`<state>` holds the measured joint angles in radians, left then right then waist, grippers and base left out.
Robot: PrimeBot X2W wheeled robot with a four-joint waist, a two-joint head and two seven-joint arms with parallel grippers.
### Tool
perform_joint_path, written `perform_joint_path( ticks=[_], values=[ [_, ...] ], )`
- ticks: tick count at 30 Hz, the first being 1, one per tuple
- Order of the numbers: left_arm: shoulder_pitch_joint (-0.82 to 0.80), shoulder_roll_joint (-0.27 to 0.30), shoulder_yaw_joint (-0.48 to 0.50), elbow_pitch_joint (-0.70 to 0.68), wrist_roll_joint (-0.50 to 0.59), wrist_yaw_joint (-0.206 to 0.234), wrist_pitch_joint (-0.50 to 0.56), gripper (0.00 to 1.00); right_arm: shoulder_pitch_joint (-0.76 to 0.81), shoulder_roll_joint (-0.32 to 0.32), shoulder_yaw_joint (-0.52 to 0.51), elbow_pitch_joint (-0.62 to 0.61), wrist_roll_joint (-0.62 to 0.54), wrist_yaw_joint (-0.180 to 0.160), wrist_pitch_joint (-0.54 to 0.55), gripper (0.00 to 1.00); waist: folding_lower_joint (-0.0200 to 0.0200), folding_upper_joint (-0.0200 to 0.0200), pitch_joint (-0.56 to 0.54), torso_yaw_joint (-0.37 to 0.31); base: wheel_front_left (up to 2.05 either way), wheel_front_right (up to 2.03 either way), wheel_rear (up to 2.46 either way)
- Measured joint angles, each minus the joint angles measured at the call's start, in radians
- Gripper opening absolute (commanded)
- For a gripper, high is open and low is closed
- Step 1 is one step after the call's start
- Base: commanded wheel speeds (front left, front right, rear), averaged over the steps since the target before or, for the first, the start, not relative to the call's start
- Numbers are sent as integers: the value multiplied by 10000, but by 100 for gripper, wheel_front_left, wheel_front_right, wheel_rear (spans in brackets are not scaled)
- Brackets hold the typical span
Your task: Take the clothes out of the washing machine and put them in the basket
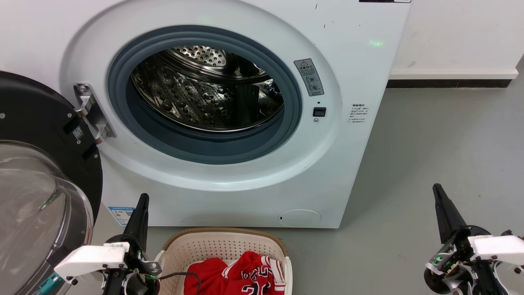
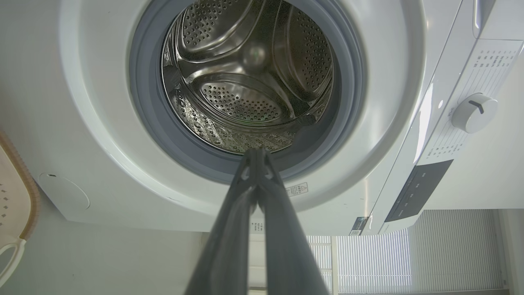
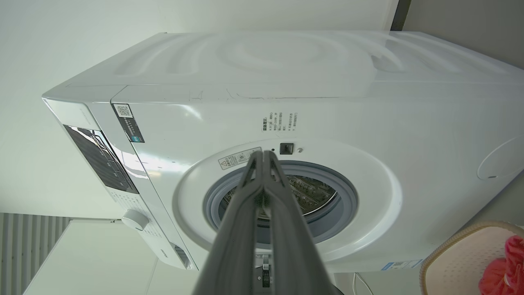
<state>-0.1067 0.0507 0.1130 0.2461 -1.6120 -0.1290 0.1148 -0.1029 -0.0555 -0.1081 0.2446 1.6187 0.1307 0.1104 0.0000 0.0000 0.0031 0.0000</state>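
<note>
Grey floor (image 1: pixel 430 164): one washing machine (image 1: pixel 348 164); one basket (image 1: pixel 221 246) holding two red clothes (image 1: pixel 241 274); left fingers (image 1: pixel 139 217), right fingers (image 1: pixel 446 213) together.

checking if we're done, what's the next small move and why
Probably just stay put: the drum looks empty, the red jersey and plain red garment lie in the basket, and the left gripper and right gripper are shut on nothing.
</note>
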Motion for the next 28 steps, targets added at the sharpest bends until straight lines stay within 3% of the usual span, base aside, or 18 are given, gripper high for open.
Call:
perform_joint_path(
  ticks=[28],
  values=[
    [0, 0, 0, 0, 0, 0, 0, 0, -1, 8, -21, 0, -4, 0, 8, 0, 0, 0, 0, 0, 0, 0, 0]
  ],
)
